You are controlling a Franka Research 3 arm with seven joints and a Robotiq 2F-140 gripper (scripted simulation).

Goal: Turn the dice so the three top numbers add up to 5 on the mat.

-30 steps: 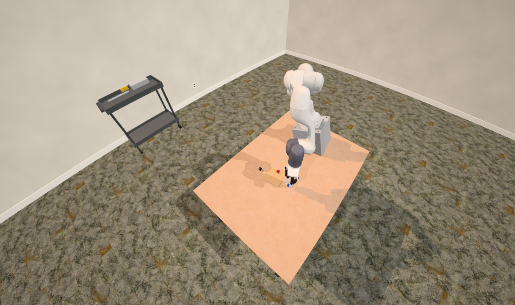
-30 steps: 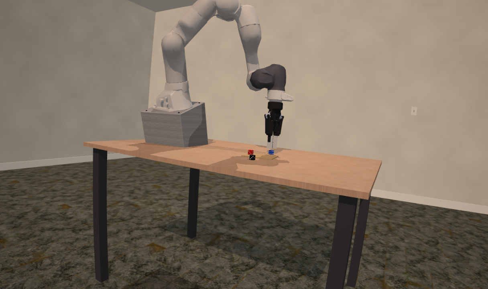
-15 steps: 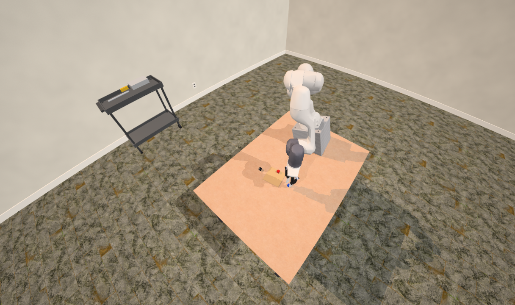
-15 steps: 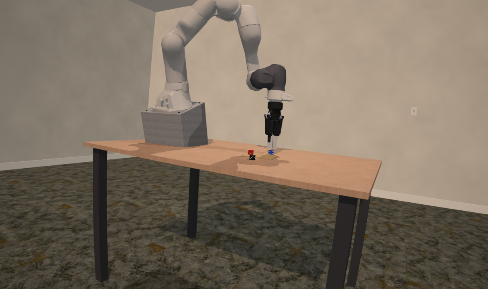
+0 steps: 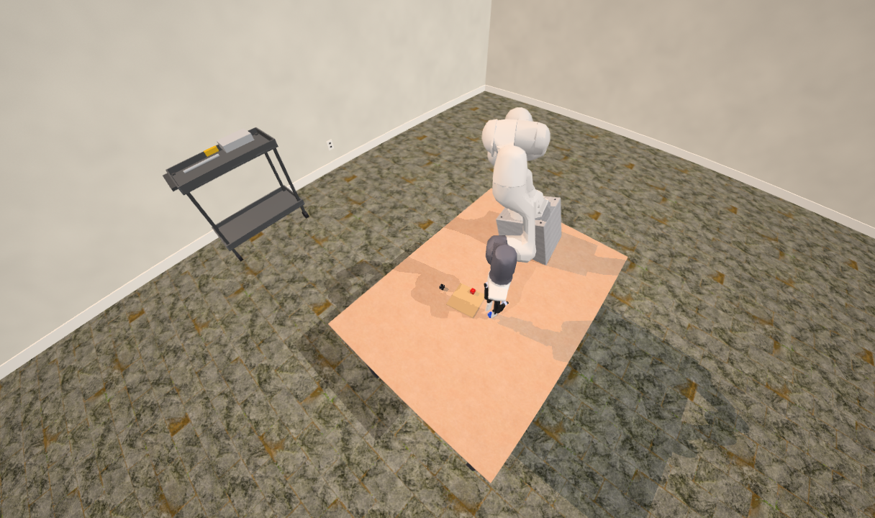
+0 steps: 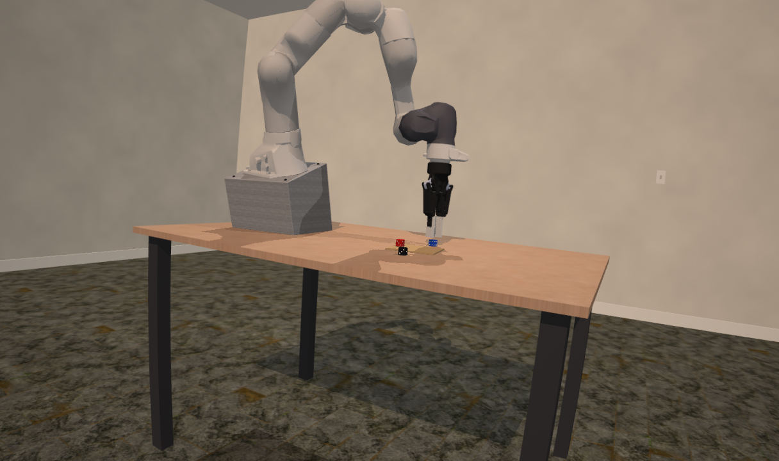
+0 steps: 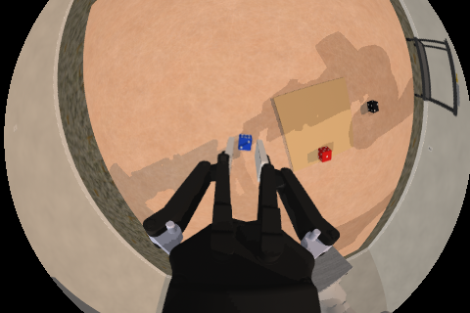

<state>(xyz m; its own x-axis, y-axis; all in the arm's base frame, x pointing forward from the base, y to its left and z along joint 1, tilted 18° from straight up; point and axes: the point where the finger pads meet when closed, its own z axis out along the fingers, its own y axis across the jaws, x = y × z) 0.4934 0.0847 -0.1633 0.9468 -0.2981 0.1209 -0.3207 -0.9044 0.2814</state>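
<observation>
Table (image 5: 421, 360) (image 6: 495, 272) (image 7: 196, 34) bears everything. Pincer (image 5: 492, 310) (image 6: 434, 226) (image 7: 245, 147) points down over table, fingers narrowly apart, gripping nothing. Tan mat (image 5: 464, 302) (image 6: 429, 250) (image 7: 313, 108) on table, beside pincer. Red die (image 5: 473, 291) (image 6: 400, 242) (image 7: 324, 154) on mat; blue die (image 5: 490, 314) (image 6: 433, 242) (image 7: 245, 142) off mat, below pincer; black die (image 5: 442, 287) (image 6: 402, 251) (image 7: 373, 107) off mat, opposite side.
</observation>
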